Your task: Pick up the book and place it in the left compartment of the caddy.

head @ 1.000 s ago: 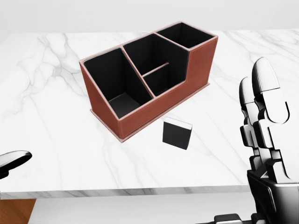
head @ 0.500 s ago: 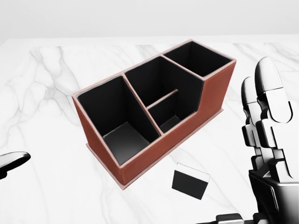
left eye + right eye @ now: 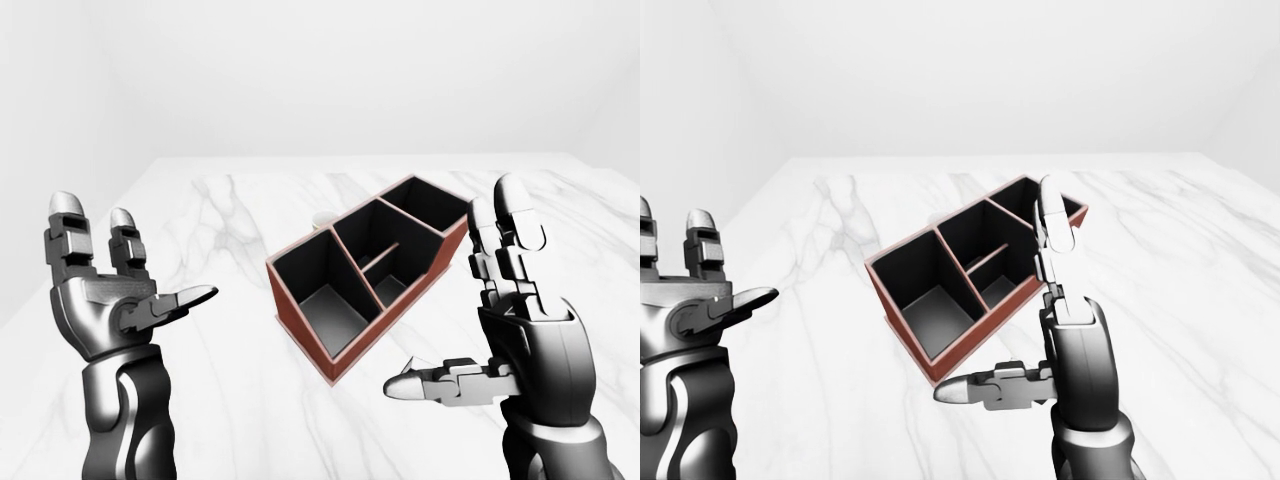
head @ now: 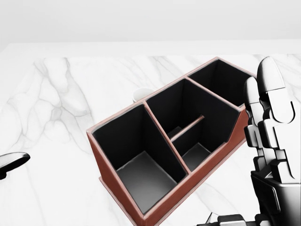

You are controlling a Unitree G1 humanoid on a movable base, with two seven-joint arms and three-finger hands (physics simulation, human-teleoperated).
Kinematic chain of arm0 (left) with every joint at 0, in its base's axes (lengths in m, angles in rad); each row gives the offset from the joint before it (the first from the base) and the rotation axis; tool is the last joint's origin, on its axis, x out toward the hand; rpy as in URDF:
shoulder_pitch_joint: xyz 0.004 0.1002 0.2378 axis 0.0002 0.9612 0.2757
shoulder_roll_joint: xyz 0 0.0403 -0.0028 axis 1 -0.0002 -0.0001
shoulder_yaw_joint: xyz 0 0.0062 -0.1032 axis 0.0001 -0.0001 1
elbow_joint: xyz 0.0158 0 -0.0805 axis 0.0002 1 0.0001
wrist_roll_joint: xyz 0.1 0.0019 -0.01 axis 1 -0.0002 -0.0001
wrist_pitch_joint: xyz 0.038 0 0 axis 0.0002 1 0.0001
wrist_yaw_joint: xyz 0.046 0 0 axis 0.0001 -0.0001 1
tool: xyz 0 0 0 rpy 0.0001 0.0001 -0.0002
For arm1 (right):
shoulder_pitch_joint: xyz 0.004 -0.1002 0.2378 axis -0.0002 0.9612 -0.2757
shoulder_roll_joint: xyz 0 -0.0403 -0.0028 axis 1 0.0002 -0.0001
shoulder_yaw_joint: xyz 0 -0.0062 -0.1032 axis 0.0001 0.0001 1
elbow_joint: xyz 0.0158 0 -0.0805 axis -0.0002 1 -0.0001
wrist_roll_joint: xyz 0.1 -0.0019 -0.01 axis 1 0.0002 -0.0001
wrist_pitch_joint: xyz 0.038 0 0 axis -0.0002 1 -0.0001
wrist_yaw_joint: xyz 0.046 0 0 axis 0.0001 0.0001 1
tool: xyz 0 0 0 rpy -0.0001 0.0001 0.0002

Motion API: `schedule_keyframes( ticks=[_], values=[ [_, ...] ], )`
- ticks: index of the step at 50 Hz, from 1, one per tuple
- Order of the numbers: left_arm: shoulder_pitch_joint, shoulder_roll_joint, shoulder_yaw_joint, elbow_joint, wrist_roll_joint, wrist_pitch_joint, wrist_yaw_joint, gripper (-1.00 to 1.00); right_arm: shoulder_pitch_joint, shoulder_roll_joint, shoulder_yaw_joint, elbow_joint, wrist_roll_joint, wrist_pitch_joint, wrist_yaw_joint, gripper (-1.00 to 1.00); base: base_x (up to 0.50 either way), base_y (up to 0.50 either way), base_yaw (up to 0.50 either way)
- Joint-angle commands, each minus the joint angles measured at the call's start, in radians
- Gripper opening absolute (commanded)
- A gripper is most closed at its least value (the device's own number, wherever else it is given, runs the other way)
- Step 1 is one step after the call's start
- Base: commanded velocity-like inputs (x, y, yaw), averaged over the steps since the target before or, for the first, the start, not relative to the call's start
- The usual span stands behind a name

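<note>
White walls stand behind the marble table (image 3: pixel 240 210) my hands are raised over. My left hand (image 3: pixel 105 300) and right hand (image 3: pixel 520 330) are both up with fingers spread, holding nothing, and the caddy (image 3: pixel 365 270) sits on the table between them, nearer my right, its four compartments bare. The book shows only in part; my right hand hides most of it.

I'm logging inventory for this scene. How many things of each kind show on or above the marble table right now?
Red-brown caddy with black lining: 1
Small white round object, partly hidden beyond the caddy: 1
Robot hands, both open: 2 (left robot hand, right robot hand)
Book: 1, partly hidden
Total: 5
</note>
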Motion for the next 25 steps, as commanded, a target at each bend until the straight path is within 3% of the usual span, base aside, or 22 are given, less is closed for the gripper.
schedule_keyframes(
  ticks=[1,8,13,19,25],
  values=[
    [-0.011,-0.005,-0.009,0.066,0.016,0.0,0.02,1.0,-0.008,0.024,-0.003,0.0,-0.004,0.0,0.013,1.0,0.5,0.34,0.0],
    [-0.011,-0.007,-0.01,0.068,0.019,0.0,0.017,1.0,-0.018,0.019,-0.007,0.0,0.007,0.0,0.005,1.0,0.49,0.32,0.0],
    [-0.007,-0.009,-0.013,0.06,0.023,0.0,0.018,1.0,-0.066,-0.002,-0.043,0.0,0.049,0.0,-0.044,1.0,0.05,0.0,0.0],
    [-0.01,-0.01,-0.013,0.072,0.026,0.0,0.013,1.0,-0.015,-0.018,-0.072,0.0,0.084,0.0,0.02,1.0,0.0,0.0,0.0],
    [-0.008,-0.009,-0.011,0.059,0.022,0.0,0.015,1.0,-0.01,0.037,-0.074,0.0,0.008,0.0,0.064,1.0,0.5,-0.05,0.0]
  ],
)
